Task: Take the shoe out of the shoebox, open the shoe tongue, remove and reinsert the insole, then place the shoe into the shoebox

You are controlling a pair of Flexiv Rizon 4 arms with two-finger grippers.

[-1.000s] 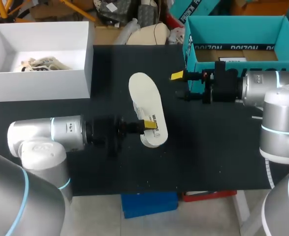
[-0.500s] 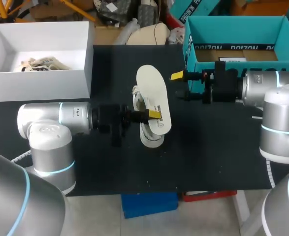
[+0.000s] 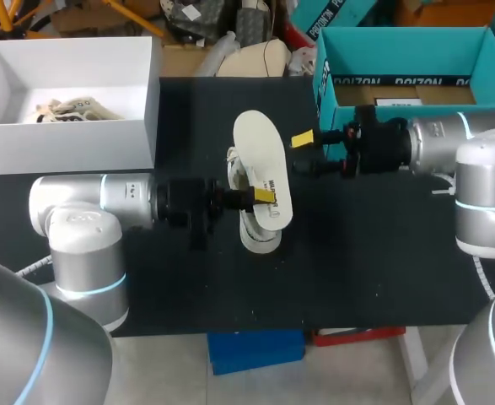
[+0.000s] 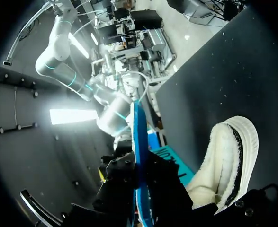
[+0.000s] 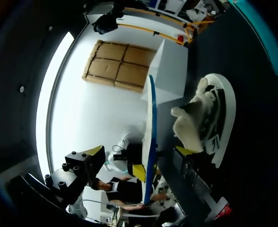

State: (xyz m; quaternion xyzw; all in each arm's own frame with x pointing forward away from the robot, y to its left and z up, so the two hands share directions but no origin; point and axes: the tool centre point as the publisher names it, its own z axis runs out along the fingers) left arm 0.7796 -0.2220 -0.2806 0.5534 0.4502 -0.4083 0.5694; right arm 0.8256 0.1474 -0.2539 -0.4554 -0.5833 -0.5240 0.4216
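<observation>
A white insole [image 3: 260,164] stands tilted over a white fleecy shoe [image 3: 255,236] lying on the table [image 3: 357,270]; the open teal shoebox [image 3: 403,51] sits far right.

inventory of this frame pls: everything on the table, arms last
shoe: 1, white, mid-table, partly under the insole
insole: 1, white top, blue edge, held over the shoe
shoebox: 1, teal, open, far right
white box: 1, white, open, far left
second shoe: 1, pale beige, inside the white box
table: 1, black
left gripper: 1, yellow-tipped, jaws shut on the insole
right gripper: 1, yellow-tipped, jaws open and empty, between the insole and the shoebox
</observation>
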